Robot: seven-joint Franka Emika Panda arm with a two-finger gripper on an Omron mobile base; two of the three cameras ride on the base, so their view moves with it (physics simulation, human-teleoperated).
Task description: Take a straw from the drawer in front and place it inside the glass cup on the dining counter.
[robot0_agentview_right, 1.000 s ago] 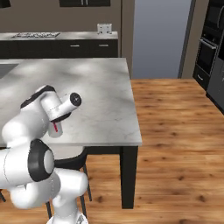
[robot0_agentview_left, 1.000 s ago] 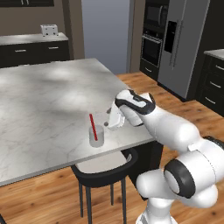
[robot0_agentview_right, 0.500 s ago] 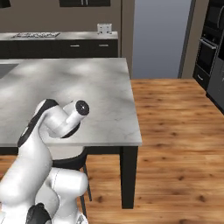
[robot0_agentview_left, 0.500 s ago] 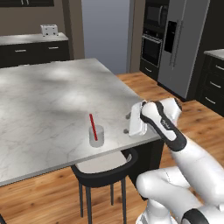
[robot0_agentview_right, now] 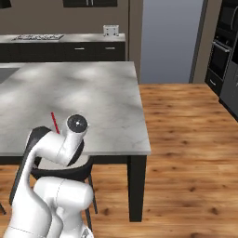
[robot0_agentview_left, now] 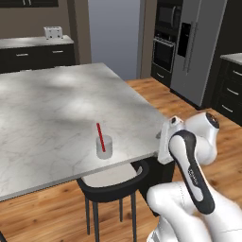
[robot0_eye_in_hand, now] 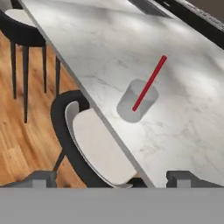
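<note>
One red straw standing in the glass cup on the dining counter; gripper empty, jaws wide apart; nothing left.

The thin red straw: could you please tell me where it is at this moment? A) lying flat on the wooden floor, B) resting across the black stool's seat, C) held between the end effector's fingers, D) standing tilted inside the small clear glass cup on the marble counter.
D: the thin red straw leans inside the small clear glass cup near the edge of the white-grey marble dining counter, apart from the open end effector.
</note>
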